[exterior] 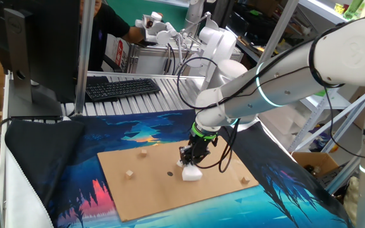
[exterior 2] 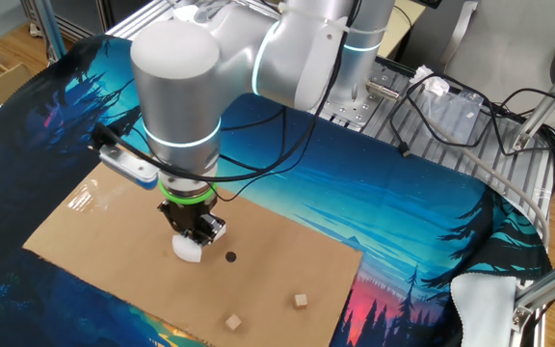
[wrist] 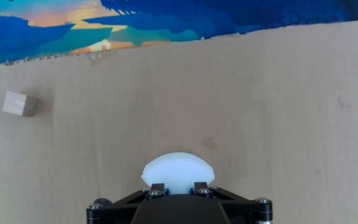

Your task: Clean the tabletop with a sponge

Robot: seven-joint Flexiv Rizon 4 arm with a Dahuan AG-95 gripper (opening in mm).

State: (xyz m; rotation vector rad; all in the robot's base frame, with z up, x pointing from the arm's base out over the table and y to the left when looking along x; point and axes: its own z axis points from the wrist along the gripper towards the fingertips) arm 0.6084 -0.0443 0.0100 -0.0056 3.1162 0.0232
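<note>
Left of the sponge point(exterior: 191, 173) in one fixed view, two small tan cubes point(exterior: 130, 173) sit well apart from it on the cardboard tabletop point(exterior: 151, 196), with a dark spot point(exterior: 169, 173) just beside the sponge on that side. The gripper point(exterior: 191, 162) has its jaws closed on the sponge, which is pressed to the board directly beneath them. Judging from this, a wipe would travel leftward from the sponge, meeting the spot first. Right of the sponge lies another cube point(exterior: 245, 181), near the board's edge.
</note>
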